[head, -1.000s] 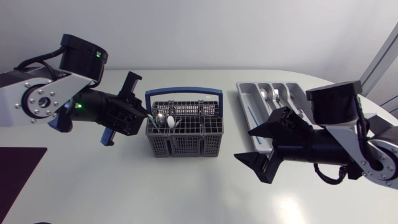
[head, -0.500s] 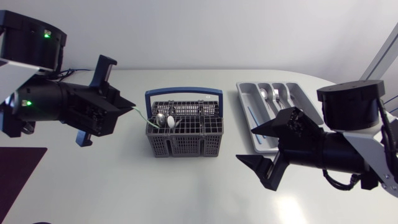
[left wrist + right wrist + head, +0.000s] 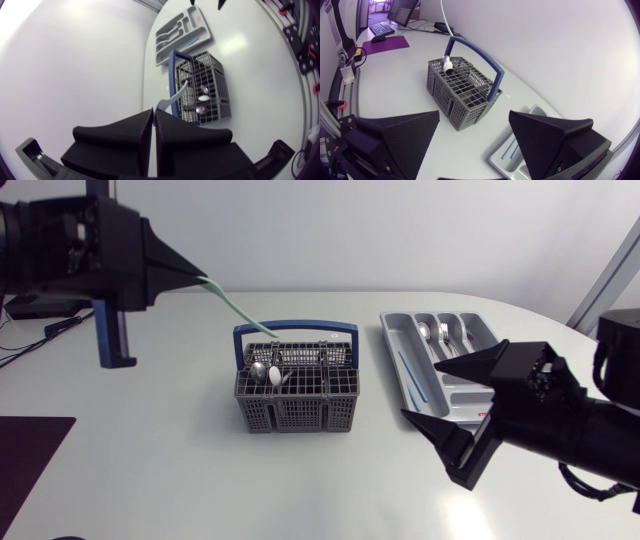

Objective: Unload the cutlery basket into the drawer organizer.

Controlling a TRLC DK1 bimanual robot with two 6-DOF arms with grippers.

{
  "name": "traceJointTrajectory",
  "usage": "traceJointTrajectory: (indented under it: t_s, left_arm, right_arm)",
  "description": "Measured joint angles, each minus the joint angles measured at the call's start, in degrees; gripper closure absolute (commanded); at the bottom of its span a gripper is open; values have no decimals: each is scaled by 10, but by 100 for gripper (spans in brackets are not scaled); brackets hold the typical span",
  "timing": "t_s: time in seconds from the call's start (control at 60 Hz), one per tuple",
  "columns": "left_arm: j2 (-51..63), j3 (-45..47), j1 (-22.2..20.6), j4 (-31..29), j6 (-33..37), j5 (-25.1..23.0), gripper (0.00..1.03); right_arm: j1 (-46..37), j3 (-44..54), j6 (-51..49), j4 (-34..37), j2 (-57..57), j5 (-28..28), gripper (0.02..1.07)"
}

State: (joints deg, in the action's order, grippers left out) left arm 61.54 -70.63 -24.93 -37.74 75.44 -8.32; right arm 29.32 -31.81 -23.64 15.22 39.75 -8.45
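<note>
Pale-green utensil [image 3: 238,307], left gripper [image 3: 153,111] pinching (wrist view)

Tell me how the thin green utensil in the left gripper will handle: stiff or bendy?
Likely light and a bit bendy: the green utensil is thin and looks curved along its length. Pinched at one end by the left gripper, its long free end may swing or twist. It hangs near the basket handle, so it could snag.

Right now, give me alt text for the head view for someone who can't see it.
The left gripper, high at the view's left, holds a pale green utensil slanting down toward a grey cutlery basket with a blue handle. The right gripper hangs open near a grey drawer organizer holding a few metal pieces.
</note>
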Motion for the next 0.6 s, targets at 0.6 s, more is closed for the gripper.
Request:
traceJointTrajectory:
  t_s: [0.6]
  left_arm:
    - [210,-114,-105,-89,-486,-142,100]
  right_arm:
    - [212,57,-79,-183,2,268,13]
